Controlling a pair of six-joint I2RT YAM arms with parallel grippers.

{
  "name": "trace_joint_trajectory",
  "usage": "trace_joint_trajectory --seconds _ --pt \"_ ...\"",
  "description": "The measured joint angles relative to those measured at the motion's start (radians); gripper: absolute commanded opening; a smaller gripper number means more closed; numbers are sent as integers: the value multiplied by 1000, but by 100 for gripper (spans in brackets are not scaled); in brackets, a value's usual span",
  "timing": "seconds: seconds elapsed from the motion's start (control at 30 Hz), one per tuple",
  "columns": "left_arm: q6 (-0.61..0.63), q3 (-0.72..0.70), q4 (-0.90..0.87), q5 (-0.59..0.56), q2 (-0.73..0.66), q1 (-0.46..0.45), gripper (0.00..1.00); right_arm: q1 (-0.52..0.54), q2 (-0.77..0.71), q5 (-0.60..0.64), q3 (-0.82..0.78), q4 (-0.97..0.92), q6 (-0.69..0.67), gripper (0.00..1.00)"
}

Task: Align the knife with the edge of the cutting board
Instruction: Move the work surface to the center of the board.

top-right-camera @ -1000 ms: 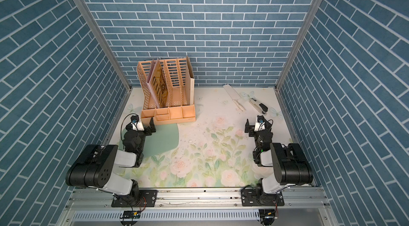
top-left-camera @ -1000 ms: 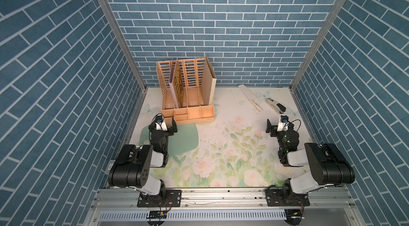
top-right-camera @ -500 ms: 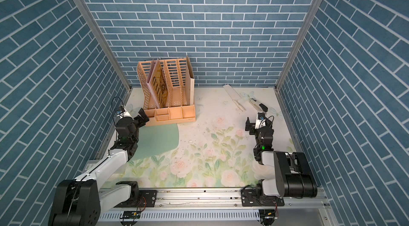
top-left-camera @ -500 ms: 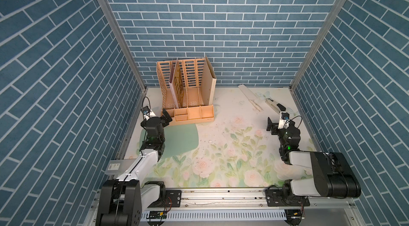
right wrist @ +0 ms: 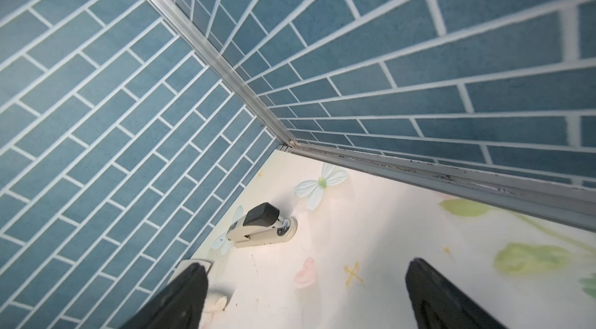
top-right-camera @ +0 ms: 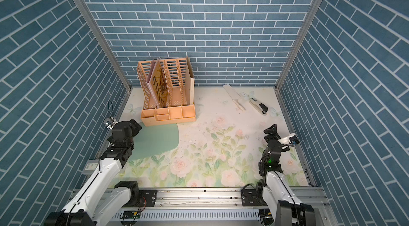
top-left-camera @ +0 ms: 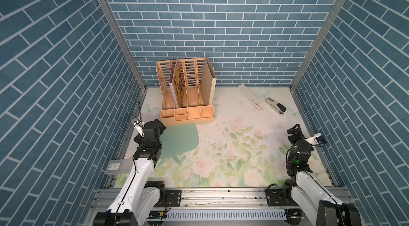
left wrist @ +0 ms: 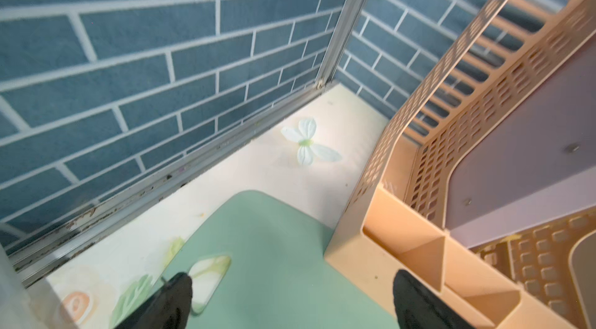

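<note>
The knife [top-left-camera: 249,96] [top-right-camera: 234,95] lies flat at the back right, blade toward the back wall, far from both arms. The mint-green cutting board [top-left-camera: 180,140] [top-right-camera: 158,141] lies at the left, its far edge against the organizer. My left gripper [top-left-camera: 157,125] [top-right-camera: 134,126] hovers open over the board's far-left part. In the left wrist view the left gripper [left wrist: 292,290] spans bare cutting board [left wrist: 267,246], one finger by its hole. My right gripper [top-left-camera: 295,130] [top-right-camera: 272,130] [right wrist: 306,282] is open and empty above the mat. The knife's cream handle end [right wrist: 216,303] peeks from behind one finger.
A peach file organizer [top-left-camera: 188,103] [top-right-camera: 168,105] [left wrist: 451,182] stands at the back left, touching the board. A white-and-black stapler [top-left-camera: 275,107] [top-right-camera: 259,106] [right wrist: 261,227] lies right of the knife. Brick walls close in three sides.
Both arms have unfolded and lifted their grippers up and slightly back. The left gripper shifted to the board's far-left part; the right gripper swung toward the right wall and turned to face the far right corner.
</note>
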Motion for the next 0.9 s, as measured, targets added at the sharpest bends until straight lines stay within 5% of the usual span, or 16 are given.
trace_joint_trajectory --seconds 0.23,0.53,0.9 --pt "-14 41 -126 115 80 1 100 -3 155 -272 274 -183 -42 99" --pt "-14 29 -104 256 193 2 100 55 291 -553 297 -313 -102 95" --pt "-11 6 -62 289 224 2 100 479 435 -585 386 -358 -176 91"
